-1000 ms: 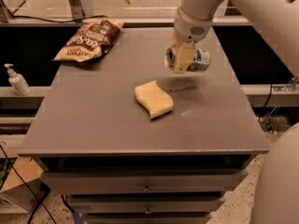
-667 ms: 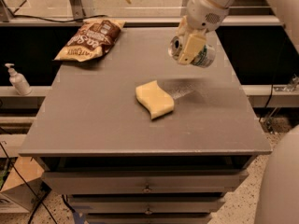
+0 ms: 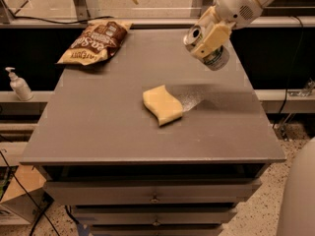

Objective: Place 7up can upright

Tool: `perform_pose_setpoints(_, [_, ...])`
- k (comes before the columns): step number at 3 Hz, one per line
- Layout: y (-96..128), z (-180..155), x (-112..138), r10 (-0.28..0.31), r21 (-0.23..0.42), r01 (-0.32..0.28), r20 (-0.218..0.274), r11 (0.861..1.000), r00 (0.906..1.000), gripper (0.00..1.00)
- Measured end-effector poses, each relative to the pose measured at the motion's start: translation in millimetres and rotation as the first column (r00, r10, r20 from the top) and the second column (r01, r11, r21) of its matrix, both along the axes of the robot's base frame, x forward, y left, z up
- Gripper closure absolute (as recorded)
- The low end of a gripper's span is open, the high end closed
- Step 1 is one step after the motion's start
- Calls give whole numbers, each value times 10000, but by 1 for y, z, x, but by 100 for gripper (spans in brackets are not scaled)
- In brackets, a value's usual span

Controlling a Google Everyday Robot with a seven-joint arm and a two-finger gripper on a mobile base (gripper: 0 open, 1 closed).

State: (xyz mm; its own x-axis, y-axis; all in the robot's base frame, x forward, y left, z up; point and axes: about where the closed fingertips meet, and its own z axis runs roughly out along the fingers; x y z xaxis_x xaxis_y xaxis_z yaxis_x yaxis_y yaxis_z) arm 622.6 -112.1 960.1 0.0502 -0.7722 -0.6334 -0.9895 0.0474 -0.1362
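The 7up can point(image 3: 216, 59) is held in the air above the right back part of the grey table point(image 3: 108, 127). It lies tilted, its silver top facing up and to the left. My gripper point(image 3: 206, 39) is shut on the 7up can, with a cream finger pad point(image 3: 211, 37) across its side. The arm comes in from the upper right. The can's shadow falls on the table to the right of the sponge.
A yellow wavy sponge point(image 3: 162, 104) lies near the table's middle. A brown snack bag point(image 3: 94, 41) lies at the back left corner. A white pump bottle point(image 3: 18, 84) stands on a ledge left of the table. Drawers sit below the front edge.
My gripper has lifted the 7up can higher and a little to the right, and the can has turned so its top points more upward.
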Motion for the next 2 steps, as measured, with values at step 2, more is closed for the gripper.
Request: perform_pose_setpoints(2, [-15, 0, -5, -820, 2575, 1047, -971, 9606, 9919, 100])
